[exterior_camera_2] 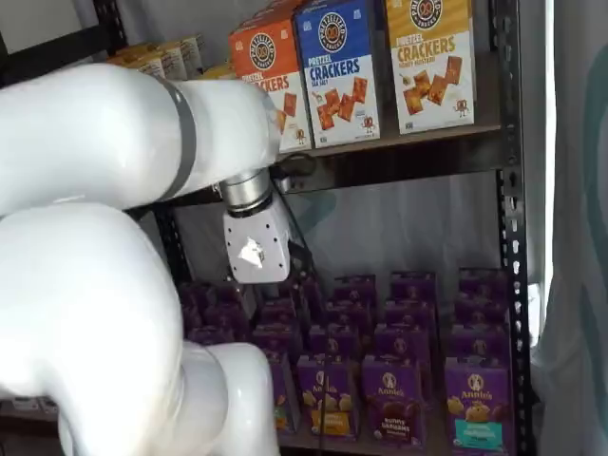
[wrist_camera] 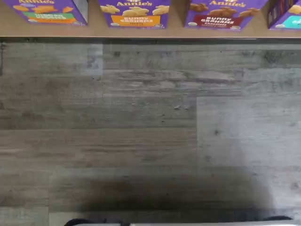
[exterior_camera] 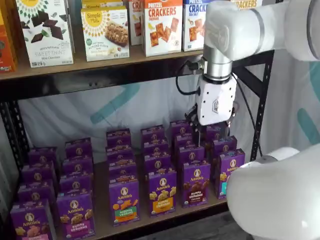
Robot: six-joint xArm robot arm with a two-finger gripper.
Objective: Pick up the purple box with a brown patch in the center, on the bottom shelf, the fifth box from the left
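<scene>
The purple box (exterior_camera: pixel 196 183) stands front row on the bottom shelf (exterior_camera: pixel 150 220) — cartons on both sides with gaps between, rows behind; open space in front and above it.

Purple box (exterior_camera: pixel 196 183) reads as printed cardboard, slight sheen on front, same in wrist view (wrist_camera: pixel 221 13). Bottom shelf (exterior_camera: pixel 107 225) is light brown wood board, matt, smooth, set in a black metal frame (exterior_camera: pixel 12 135) with dull painted finish. Floor (wrist_camera: pixel 141 117) grey wood-grain planks, matt, worn-looking. Gripper (exterior_camera: pixel 214 131) body is white glossy plastic, fingers black and matt. Arm (exterior_camera_2: pixel 104 133) smooth white glossy shell. Backdrop (exterior_camera: pixel 125 107) looks like white cloth, creased.
</scene>
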